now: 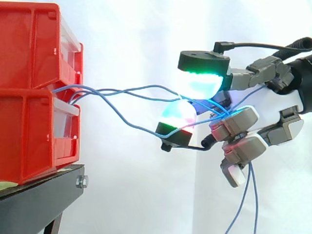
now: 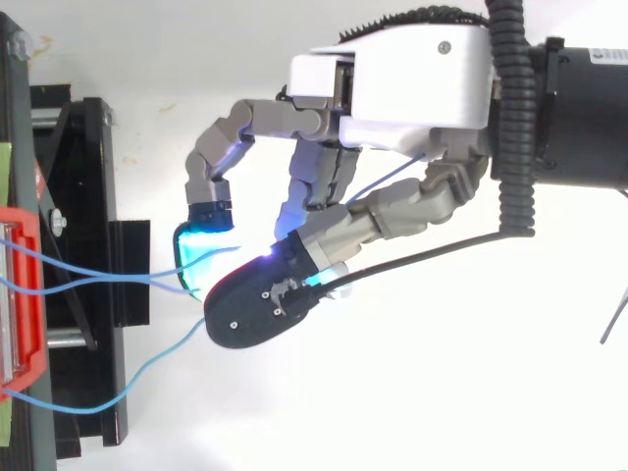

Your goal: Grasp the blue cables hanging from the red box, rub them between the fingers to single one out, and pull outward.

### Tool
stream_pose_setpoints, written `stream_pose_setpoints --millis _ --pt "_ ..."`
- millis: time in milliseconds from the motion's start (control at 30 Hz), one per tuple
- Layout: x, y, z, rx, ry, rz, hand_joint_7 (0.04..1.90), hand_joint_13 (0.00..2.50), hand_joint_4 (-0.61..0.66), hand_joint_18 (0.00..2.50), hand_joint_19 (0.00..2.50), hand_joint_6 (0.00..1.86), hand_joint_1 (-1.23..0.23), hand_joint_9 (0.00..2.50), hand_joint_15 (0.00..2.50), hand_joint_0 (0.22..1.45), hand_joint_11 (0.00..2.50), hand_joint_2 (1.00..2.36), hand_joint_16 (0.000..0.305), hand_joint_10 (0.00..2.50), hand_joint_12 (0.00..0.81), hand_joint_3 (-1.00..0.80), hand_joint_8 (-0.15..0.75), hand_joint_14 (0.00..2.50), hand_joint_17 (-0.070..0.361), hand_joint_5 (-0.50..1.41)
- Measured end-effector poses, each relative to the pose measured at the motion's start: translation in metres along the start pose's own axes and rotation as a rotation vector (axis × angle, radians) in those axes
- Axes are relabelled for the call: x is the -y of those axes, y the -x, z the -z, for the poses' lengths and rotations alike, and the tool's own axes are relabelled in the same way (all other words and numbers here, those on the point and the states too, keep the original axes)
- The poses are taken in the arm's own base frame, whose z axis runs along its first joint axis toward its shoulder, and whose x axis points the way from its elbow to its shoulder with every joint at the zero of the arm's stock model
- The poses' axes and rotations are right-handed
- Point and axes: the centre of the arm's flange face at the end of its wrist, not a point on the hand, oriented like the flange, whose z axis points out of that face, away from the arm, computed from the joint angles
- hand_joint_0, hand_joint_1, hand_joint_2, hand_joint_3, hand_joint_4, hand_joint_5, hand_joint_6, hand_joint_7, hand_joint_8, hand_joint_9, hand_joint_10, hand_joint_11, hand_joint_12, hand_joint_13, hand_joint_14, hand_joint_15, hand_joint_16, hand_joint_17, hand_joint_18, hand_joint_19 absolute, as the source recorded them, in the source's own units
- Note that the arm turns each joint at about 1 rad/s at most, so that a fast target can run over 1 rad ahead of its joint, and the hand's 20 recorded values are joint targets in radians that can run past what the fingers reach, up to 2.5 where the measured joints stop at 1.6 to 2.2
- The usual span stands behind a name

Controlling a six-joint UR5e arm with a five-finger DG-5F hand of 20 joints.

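Pinching several blue cables (image 1: 115, 91) in the curled robot hand (image 2: 412, 93), right of the red box (image 1: 24, 136). Could drag out the whole bunch if pulled unsorted.

My grey and white robot hand (image 2: 412, 88) reaches in from 3 o'clock in the side view, wrist level, fingers pointing toward 9 o'clock. An upper finger's glowing green-cyan pad (image 1: 201, 78) sits at 12 o'clock above my thumb's cyan-magenta pad (image 1: 178, 117), with a narrow gap between them. My other fingers curl inward at 5 o'clock, pinching thin blue cables (image 1: 109, 91) among them.
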Motion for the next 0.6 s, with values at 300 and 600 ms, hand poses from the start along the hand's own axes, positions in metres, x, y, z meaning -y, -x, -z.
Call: stream_pose_setpoints --millis 300,600 --pt "0.0000 0.0007 0.0003 0.000 -0.003 0.002 0.94 1.28 0.02 0.89 0.72 0.87 -0.64 1.36 1.00 0.60 1.43 1.01 0.053 0.02 0.338 -0.35 0.232 0.03 0.118 -0.15" --pt "-0.0009 0.0010 0.0004 0.001 -0.001 0.001 0.90 1.07 0.00 0.83 0.63 0.88 -0.90 1.26 0.89 0.68 1.37 1.01 0.051 0.02 0.363 -0.32 0.235 0.03 0.115 -0.16"
